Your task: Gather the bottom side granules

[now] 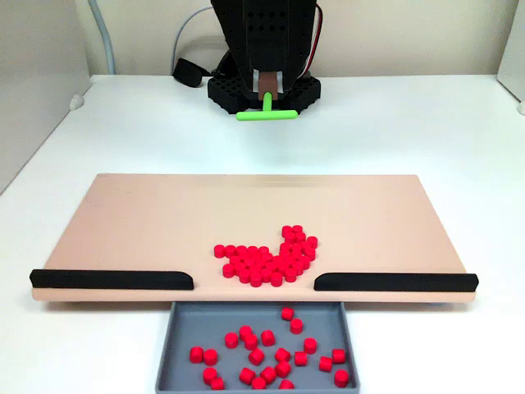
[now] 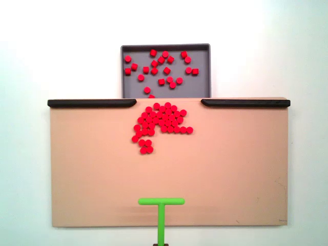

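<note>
The granules [image 1: 271, 258] are seen clustered on the tan board [image 1: 148, 222], just before the gap between two black rails [image 1: 111, 280]; in the other fixed view the cluster [image 2: 160, 123] lies just below that gap. More red pellets [image 2: 163, 69] are scattered in the grey tray [image 2: 125, 89] beyond the board edge. The green T-shaped pusher [image 1: 267, 112] is held clamped in the end effector [image 1: 267, 89], raised at the board's far side near the arm base, well apart from the granules.
</note>
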Controlling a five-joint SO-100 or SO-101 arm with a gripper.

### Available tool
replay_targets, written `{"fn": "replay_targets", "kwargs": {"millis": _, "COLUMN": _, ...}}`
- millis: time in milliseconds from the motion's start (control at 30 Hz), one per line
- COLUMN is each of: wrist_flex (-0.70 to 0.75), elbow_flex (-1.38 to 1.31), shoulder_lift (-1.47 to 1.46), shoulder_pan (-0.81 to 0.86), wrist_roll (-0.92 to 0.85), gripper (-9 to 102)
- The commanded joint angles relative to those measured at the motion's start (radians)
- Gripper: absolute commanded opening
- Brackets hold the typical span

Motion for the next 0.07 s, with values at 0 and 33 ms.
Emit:
{"fn": "replay_targets", "kwargs": {"millis": 0, "wrist_flex": -0.003, "elbow_flex": -0.034, "shoulder_lift": 0.028, "shoulder_pan": 0.011, "wrist_roll": -0.003, "gripper": 0}}
{"fn": "replay_targets", "kwargs": {"millis": 33, "wrist_flex": -0.003, "elbow_flex": -0.034, "shoulder_lift": 0.026, "shoulder_pan": 0.009, "wrist_roll": -0.002, "gripper": 0}}
